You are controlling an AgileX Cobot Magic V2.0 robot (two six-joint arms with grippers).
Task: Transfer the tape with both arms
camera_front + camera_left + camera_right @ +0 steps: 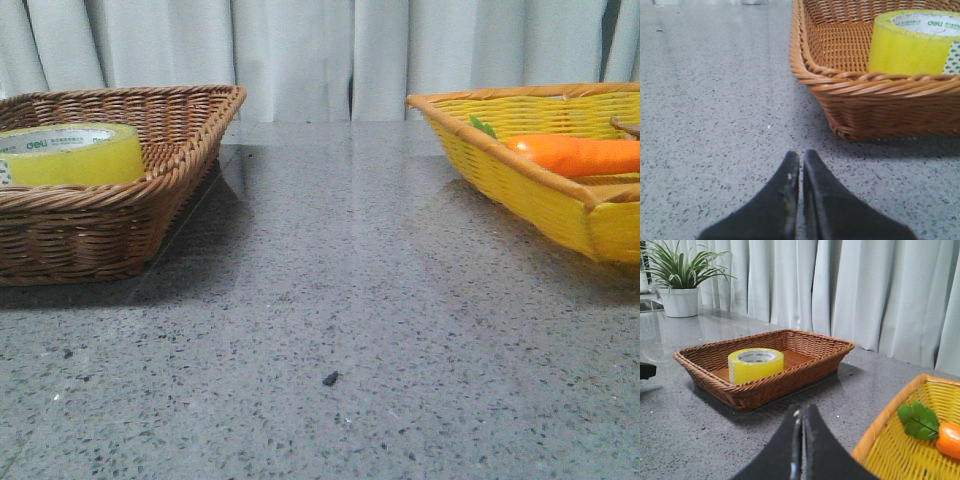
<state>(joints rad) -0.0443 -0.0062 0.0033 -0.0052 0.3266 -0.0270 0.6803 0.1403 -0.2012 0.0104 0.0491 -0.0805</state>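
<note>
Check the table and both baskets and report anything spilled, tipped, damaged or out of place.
Nothing stands out. The yellow packing tape roll lies flat inside the brown wicker basket, the orange carrot rests in the yellow woven basket, and both baskets sit level. Only a tiny dark speck marks the grey stone table.

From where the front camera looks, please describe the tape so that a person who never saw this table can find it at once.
Look at the brown wicker basket on the left side of the grey table. Inside it, lying flat, is the tape, the only thing seen in that basket. It is a wide translucent yellow roll with a white core printed "deli" in green, unlike the orange carrot in the yellow basket on the right.
</note>
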